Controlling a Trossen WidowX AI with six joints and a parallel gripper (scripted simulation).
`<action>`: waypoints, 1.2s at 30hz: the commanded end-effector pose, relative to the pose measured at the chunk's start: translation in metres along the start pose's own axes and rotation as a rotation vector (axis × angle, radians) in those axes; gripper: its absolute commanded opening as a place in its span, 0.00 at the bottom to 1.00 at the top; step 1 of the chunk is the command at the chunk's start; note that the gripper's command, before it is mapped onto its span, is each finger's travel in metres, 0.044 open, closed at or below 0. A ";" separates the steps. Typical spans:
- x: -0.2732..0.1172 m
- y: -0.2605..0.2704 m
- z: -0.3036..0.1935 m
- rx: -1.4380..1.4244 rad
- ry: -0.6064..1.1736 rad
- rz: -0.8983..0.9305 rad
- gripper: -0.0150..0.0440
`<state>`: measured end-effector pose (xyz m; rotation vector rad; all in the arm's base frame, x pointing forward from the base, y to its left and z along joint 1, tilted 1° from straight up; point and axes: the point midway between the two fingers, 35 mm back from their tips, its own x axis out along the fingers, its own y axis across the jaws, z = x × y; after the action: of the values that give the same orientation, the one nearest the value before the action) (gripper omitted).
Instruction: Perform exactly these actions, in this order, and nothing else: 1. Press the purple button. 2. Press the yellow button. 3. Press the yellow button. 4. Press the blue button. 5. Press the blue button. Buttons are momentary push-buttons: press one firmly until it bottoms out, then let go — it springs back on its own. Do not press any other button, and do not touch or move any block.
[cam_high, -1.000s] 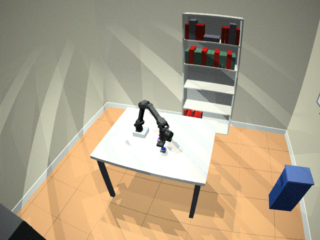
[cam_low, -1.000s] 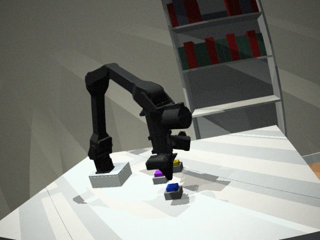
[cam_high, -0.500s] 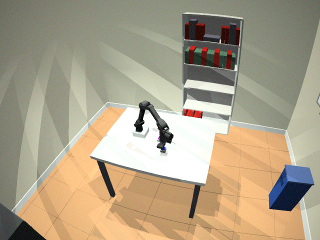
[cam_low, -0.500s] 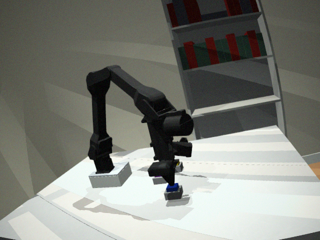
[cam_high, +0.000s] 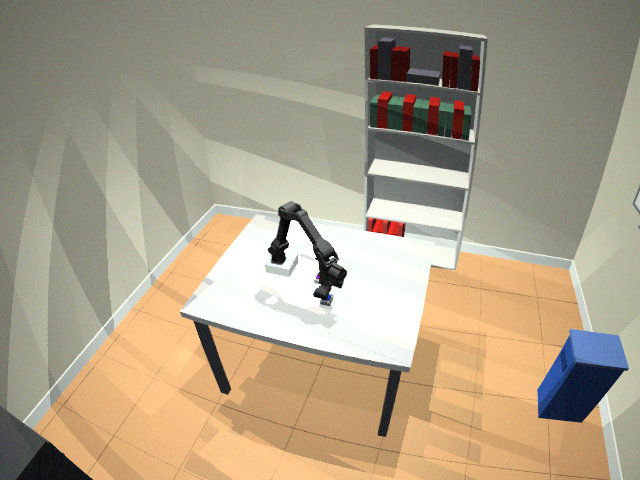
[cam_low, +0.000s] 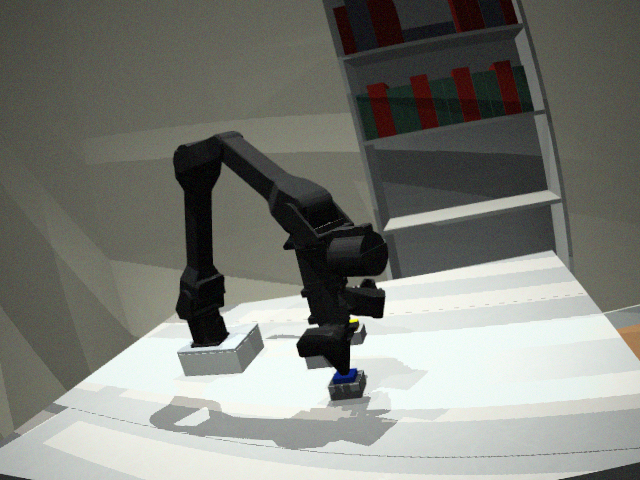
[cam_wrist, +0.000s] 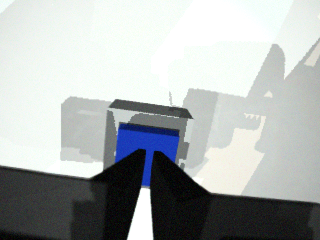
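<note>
The blue button (cam_high: 327, 298) (cam_low: 345, 377) (cam_wrist: 148, 138) sits in a grey housing on the white table. My gripper (cam_high: 324, 296) (cam_low: 345, 371) (cam_wrist: 148, 158) is shut and empty, pointing down with its fingertips at the top of the blue cap. The cap still stands above its housing; whether the tips touch it, I cannot tell. The yellow button (cam_low: 353, 321) shows partly behind the gripper in the exterior view. The purple button (cam_high: 317, 277) shows at the left edge of the arm in the top view; its cap is hidden in the exterior view.
The arm's base stands on a pale block (cam_high: 279, 268) (cam_low: 214, 362) at the left of the buttons. A bookshelf (cam_high: 419, 178) stands behind the table (cam_high: 372, 330) and a blue bin (cam_high: 594, 351) on the floor at right. Shadows of the arm fall across the table. No blocks are visible.
</note>
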<state>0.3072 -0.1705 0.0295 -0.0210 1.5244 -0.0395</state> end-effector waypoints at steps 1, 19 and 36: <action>0.002 0.001 -0.001 -0.004 0.006 0.007 0.29; -0.003 0.000 0.000 -0.001 0.001 0.001 0.29; -0.050 0.120 0.029 -0.003 0.004 0.021 0.69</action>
<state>0.3266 -0.1000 0.0637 0.0000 1.5424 -0.0300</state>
